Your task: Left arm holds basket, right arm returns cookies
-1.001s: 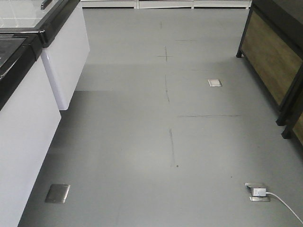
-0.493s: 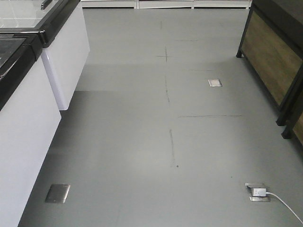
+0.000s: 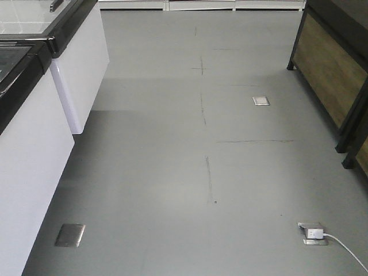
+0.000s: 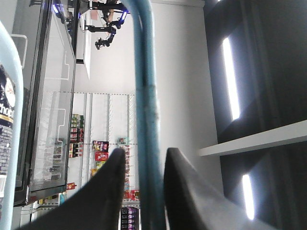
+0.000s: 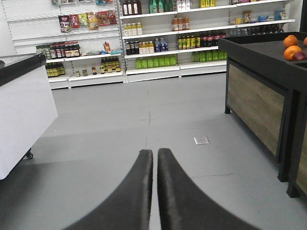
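Carrying the basket [image 4: 144, 72] by its handle, your left gripper [image 4: 145, 191] has its fingers closed narrowly round the bar so the load hangs below. The cookies [image 4: 4, 129] stand inside, at the view's left edge. Your right gripper [image 5: 155, 191] is pinched together and empty, free to reach in.

Cookie box [image 4: 5, 124] was cut by the left edge; only a strip with part of the lettering showed. Basket [image 4: 144, 86] was mostly out of frame, just one handle bar and a bit of rim. Left gripper [image 4: 145, 155] fingers were cut off at the bottom; their grip on the handle could still be seen. Shelf bottles [image 5: 153, 47] were too small to read.
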